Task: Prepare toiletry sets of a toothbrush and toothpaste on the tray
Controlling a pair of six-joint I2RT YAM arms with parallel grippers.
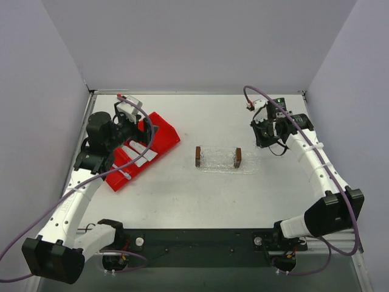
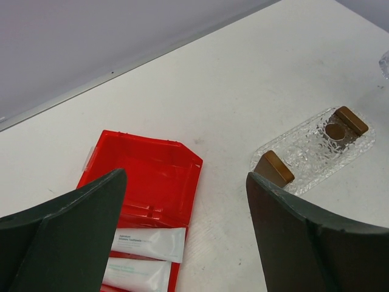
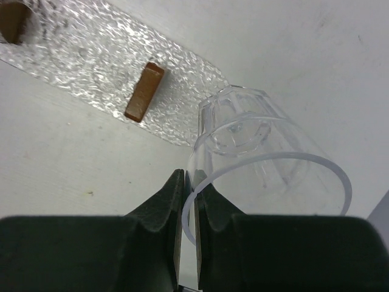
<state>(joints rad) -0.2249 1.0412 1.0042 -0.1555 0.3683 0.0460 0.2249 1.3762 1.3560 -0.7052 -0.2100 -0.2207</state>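
Two small flat whitish toothpaste tubes (image 2: 149, 243) sit right under the left gripper (image 2: 185, 179), side by side in the nearest compartment of the red plastic compartmented bin (image 2: 155, 173), and that is the pairing to watch. They lie just below and ahead of the dark fingers (image 2: 67, 237), which are spread wide with nothing between them. Look at the long axis, though: each tube runs roughly along the line from one finger to the other, so by my read the wrist wants about a quarter turn before it drops, to close across the narrow width rather than end to end. The left arm is bent up and over the bin at the left side of the white tabletop (image 1: 182, 201), plainly the nearer arm. Further out, toward the middle, lies the flat clear textured plastic tray (image 2: 322, 170), a rounded rectangle running left to right, carrying a small clear rack with brown ends (image 1: 217, 156); no tube is on it yet. Beyond its right end, well apart from the bin, the right gripper (image 3: 187, 182) is pinched onto the rim of a clear plastic cup (image 3: 261, 146) whose base points at the tray's end. The cup is held clear of the tabletop. A white toothbrush shows in the bin in the top view.
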